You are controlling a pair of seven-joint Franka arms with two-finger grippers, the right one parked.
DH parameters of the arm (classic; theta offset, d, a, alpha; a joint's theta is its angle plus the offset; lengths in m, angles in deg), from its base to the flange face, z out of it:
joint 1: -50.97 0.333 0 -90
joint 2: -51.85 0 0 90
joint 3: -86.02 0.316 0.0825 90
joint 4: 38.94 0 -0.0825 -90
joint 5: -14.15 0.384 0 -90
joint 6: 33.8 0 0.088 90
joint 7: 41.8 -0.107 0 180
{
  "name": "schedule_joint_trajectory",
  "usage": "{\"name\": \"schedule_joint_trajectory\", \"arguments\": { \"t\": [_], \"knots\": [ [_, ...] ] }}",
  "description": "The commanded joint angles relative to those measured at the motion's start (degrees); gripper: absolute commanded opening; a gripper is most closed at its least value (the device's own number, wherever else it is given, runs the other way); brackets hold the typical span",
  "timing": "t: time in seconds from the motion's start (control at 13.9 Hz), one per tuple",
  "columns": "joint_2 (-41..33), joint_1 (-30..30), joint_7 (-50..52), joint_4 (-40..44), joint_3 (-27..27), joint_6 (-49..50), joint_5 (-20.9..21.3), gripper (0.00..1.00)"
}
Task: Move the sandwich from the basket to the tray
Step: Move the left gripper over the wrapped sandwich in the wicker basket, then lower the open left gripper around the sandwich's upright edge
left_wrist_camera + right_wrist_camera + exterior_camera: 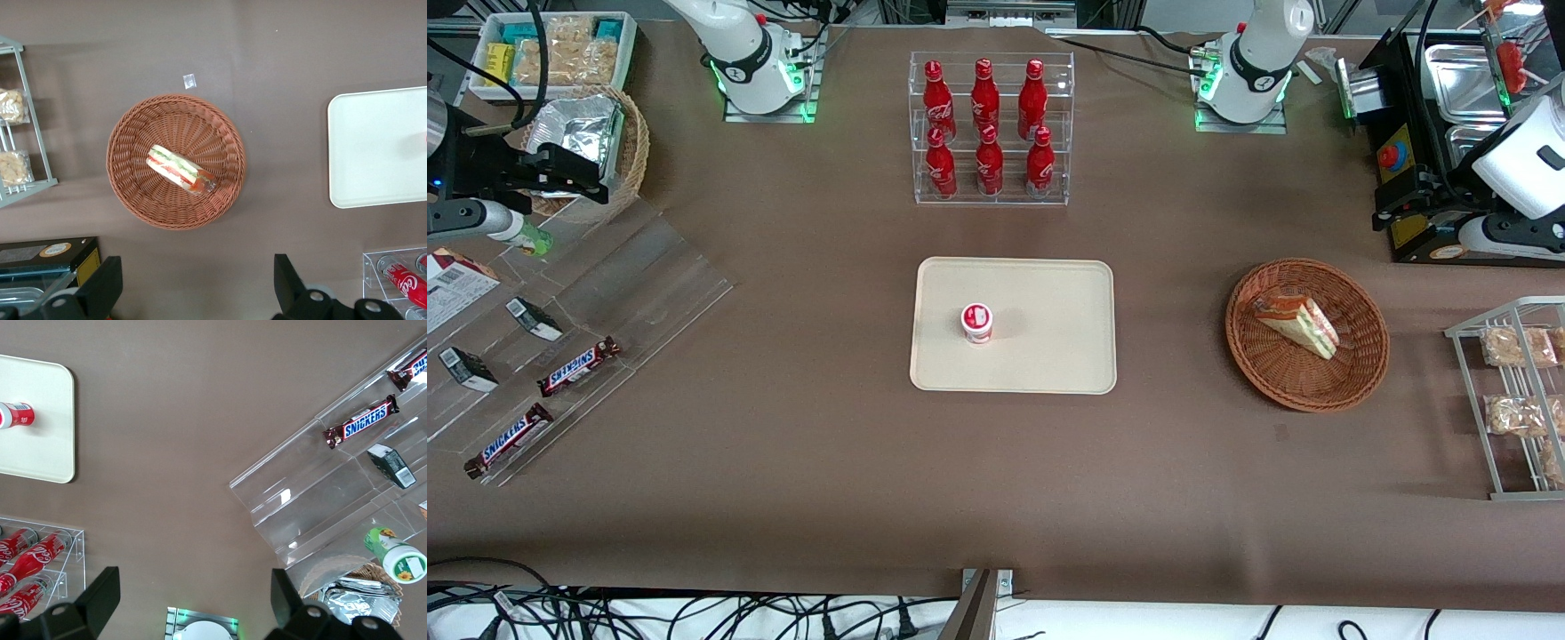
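- Two Snickers bars [578, 367] lie on a clear stepped stand, well away from the tray [1049, 356] toward the parked arm's end of the counter [783, 489].
- On to the tray itself: cream, flat, low-rimmed. One small red-and-white cup [976, 322] stands on it, and the rest of its surface is bare, so I'd say there's plenty of room for a landing.
- Farther from the front camera than the tray, six red cola bottles [990, 129] stand in a clear rack.
- Toward the working arm's end from the tray sits the reddish wicker basket [1360, 356], and the sandwich [1298, 322] is in it, lying on its side edge, layered filling facing up.
- How will it handle? Likely light and soft, with a slick wrap. Squeeze hard and the bread crushes, squeeze too lightly and the film may slide.
- Best hold, I reckon, is across the thick middle of the wedge, coming straight down, not on the thin pointed corner.
- Then the gripper [197, 263]: it hovers high over the counter, just off the basket rim and farther from the tray than the basket. The jaws are spread wide with nothing between them.
- Last, well past the basket from the tray, a wire snack rack [1507, 400] holds bagged beige snacks, well clear of the likely carry path.
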Motion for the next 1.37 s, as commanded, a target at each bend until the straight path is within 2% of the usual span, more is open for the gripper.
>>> {"name": "schedule_joint_trajectory", "arguments": {
  "t": [0.0,0.22,0.43,0.65,1.15,1.29],
  "knots": [
    [0.1,1.6,3.0,-3.9,0.1,-0.8,0.4,1.00],
    [-0.4,2.9,7.4,-14.3,0.1,-7.8,2.9,1.00],
    [-0.6,2.9,16.5,-22.3,-0.2,-16.5,5.5,1.00],
    [-0.6,2.9,27.5,-29.6,-0.3,-26.3,5.9,1.00],
    [0.9,2.9,46.2,-43.0,-0.2,-49.7,6.2,1.00],
    [2.7,2.9,50.0,-43.6,-0.2,-52.3,9.4,1.00]
  ]
}}
